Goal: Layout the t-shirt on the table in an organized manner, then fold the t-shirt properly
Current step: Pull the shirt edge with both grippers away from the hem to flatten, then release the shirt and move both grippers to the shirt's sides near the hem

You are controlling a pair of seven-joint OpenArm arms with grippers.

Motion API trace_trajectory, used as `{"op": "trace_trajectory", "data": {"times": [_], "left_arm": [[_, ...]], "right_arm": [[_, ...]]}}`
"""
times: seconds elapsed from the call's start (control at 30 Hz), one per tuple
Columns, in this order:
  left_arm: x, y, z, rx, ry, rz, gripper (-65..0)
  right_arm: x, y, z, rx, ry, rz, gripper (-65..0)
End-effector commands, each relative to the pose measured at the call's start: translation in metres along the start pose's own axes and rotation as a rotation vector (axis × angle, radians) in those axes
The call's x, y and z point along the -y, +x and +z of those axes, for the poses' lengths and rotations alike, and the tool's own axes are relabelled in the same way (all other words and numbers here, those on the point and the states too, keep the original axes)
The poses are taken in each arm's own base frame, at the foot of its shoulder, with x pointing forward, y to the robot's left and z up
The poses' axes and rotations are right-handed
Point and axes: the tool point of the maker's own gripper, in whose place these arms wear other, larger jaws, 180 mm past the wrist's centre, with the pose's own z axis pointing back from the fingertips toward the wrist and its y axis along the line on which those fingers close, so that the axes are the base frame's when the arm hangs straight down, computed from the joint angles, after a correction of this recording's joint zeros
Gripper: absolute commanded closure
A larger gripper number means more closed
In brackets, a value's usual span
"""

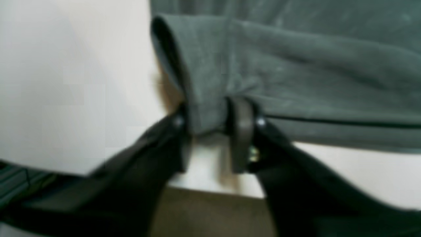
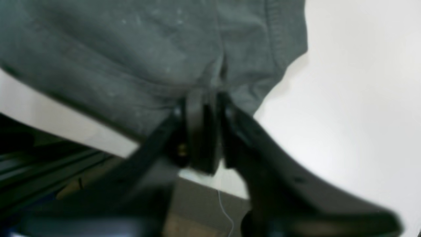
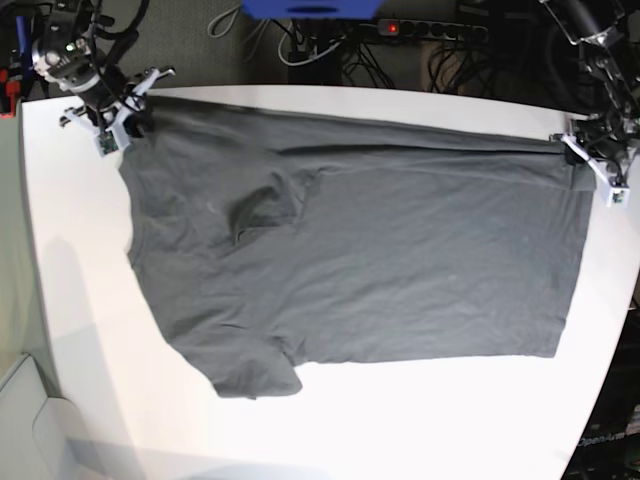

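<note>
Base view: the t-shirt (image 3: 380, 260) is spread flat on the desk (image 3: 420, 420), its long axis running left to right, collar end at the left, hem at the right. One sleeve is seen at the lower left; the collar is hard to make out. The left end effector (image 1: 210, 126) is clamped on a fold of cloth at the far right corner. The right end effector (image 2: 207, 108) is pinched narrow on cloth at the far left corner. Both wrist views are blurred.

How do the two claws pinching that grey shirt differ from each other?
The left gripper shows a visible gap stuffed with t-shirt cloth; the right gripper has its jaws almost together. In the base view the left one works the shirt's right end, the right one its left. Both hold fabric at the table's far edge.
</note>
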Motion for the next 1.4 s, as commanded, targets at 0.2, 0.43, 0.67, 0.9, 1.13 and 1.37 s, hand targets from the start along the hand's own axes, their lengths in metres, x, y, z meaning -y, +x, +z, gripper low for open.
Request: {"op": "trace_trajectory", "data": {"times": [0.2,0.43,0.67,0.9,1.13,1.37], "left_arm": [[-0.011,0.016,0.018,0.051,0.048,-0.048,-34.4],[-0.011,0.066,0.052,0.193,0.115,-0.134,-34.6],[-0.013,0.149,0.059,0.382,0.109,-0.069,-34.6],[-0.016,0.216,0.040,0.459,0.017,0.057,-34.6],[-0.020,0.245,0.024,0.480,0.061,0.027,-34.6],[-0.012,0.244,0.013,0.465,0.061,-0.024,-34.6]], "right_arm": [[0.011,0.027,0.026,0.078,-0.056,0.057,-30.7],[0.056,0.078,0.035,0.214,-0.201,0.041,-31.0],[0.115,0.158,0.002,0.225,-0.314,0.032,-31.0],[0.146,0.217,-0.067,0.131,-0.277,-0.002,-31.0],[0.139,0.255,-0.108,0.157,-0.163,-0.042,-31.0],[0.133,0.249,-0.137,0.206,-0.066,-0.103,-31.0]]}}
